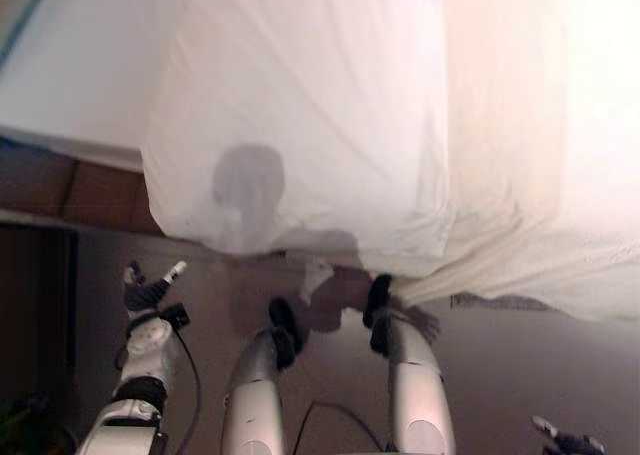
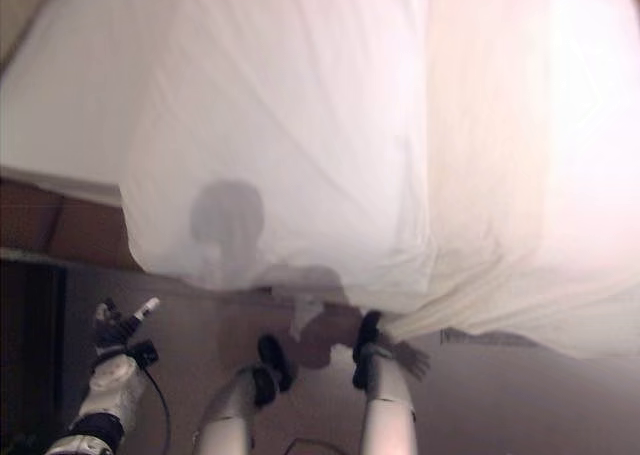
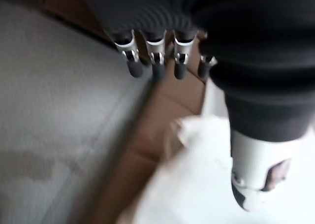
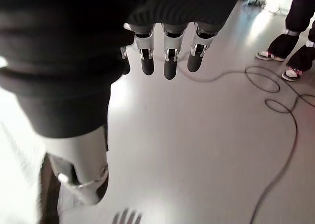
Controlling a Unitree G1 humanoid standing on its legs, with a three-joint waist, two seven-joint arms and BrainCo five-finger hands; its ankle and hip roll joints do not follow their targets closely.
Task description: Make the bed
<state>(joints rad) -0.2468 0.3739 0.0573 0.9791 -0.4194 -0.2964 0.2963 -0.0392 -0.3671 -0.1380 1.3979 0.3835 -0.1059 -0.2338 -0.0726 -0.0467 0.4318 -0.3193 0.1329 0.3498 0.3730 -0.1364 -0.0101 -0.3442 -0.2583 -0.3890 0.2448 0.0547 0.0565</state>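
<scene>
Bed (image 1: 80,85): takes up the upper part of both eye views; white mattress surface, its near edge running across the views; the part at the robot's left lies bare of the sheet.
Sheet (image 1: 330,115): white cloth spread over the middle and right of the bed, hanging down over the near edge; a bunched, creased fold drapes low at the right, its lower edge near the floor.
Bed base (image 1: 90,190): brown panel below the mattress edge at the robot's left, also seen in the left wrist view beside white cloth.
Floor (image 4: 197,150): pale grey and smooth, in front of the bed.
Person (image 4: 295,32): dark trouser legs and light shoes standing on the floor, in a corner of the right wrist view, well apart from the bed.
Left robot hand (image 1: 145,290): low at the robot's left, over the floor, just clear of the bed edge; fingers (image 3: 157,69) straight and relaxed in a row, holding nothing.
Right robot hand (image 1: 565,438): at the lower right corner of the left eye view, over the floor, apart from the sheet; fingers (image 4: 170,66) straight, lightly spread, holding nothing.
</scene>
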